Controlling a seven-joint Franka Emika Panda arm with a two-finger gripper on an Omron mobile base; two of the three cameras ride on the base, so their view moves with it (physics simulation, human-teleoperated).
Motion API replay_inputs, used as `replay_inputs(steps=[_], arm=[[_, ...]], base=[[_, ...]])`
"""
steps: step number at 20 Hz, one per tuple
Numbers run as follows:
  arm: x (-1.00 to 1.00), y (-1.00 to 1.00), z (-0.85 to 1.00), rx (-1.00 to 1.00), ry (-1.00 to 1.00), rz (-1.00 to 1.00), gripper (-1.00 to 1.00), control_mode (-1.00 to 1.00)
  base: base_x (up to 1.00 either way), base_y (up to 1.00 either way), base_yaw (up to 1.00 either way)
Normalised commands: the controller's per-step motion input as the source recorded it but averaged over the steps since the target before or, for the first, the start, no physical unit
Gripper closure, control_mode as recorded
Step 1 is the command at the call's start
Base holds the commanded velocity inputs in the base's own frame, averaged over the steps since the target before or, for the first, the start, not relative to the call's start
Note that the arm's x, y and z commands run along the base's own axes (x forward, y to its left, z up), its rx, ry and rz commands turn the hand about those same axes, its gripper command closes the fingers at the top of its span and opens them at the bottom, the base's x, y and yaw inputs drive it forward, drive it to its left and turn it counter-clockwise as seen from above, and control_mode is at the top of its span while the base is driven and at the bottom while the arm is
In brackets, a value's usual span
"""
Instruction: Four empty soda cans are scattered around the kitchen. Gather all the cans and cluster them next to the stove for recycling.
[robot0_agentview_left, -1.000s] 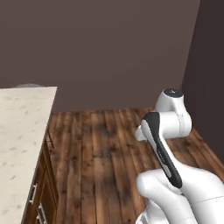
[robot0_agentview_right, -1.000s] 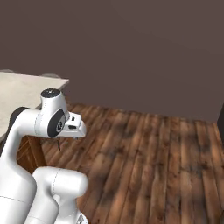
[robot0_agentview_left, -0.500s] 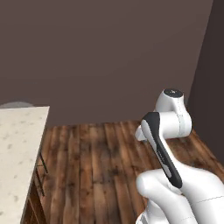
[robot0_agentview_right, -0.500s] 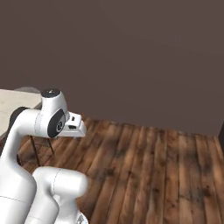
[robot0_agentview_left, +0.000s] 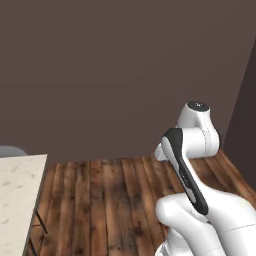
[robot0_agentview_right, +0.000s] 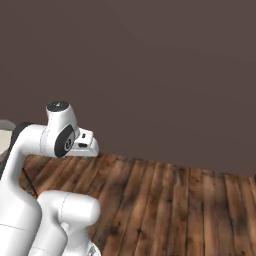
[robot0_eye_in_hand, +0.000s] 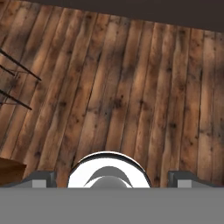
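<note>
pincer (robot0_eye_in_hand: 109, 179) spread wide and holding nothing, its two tips well apart above the wooden plank floor (robot0_eye_in_hand: 131, 87); arm folded over the base, a pale speckled desk (robot0_agentview_left: 15, 200) at far left before the dark wall (robot0_agentview_left: 115, 75); can positions cannot be told.

A table (robot0_agentview_left: 20, 185) stands left on the floor (robot0_agentview_left: 110, 200), before the wall (robot0_agentview_left: 115, 75).

Glossy white robot arm (robot0_agentview_left: 200, 220) built of rounded, bulbous segments; a black curved band runs along one link, and a dark round cap tops the joint. Behind the pincer (robot0_eye_in_hand: 109, 180), a small white wrist block carries dark recesses.
</note>
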Motion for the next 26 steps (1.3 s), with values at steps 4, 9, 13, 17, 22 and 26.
replay_inputs(steps=[4,9,13,17,22,26], arm=[[0.00,0.00,0.00,0.00,0.00,0.00,-1.00,1.00],[0.00,0.00,0.00,0.00,0.00,0.00,-1.00,1.00],[0.00,0.00,0.00,0.00,0.00,0.00,-1.00,1.00],[0.00,0.00,0.00,0.00,0.00,0.00,-1.00,1.00],[0.00,0.00,0.00,0.00,0.00,0.00,-1.00,1.00],[0.00,0.00,0.00,0.00,0.00,0.00,-1.00,1.00]], base=[[1.00,-0.05,-0.01],[1.00,-0.04,-0.01],[1.00,-0.04,0.00],[1.00,-0.11,0.04],[1.00,-0.09,0.38],[0.96,-0.05,0.67]])
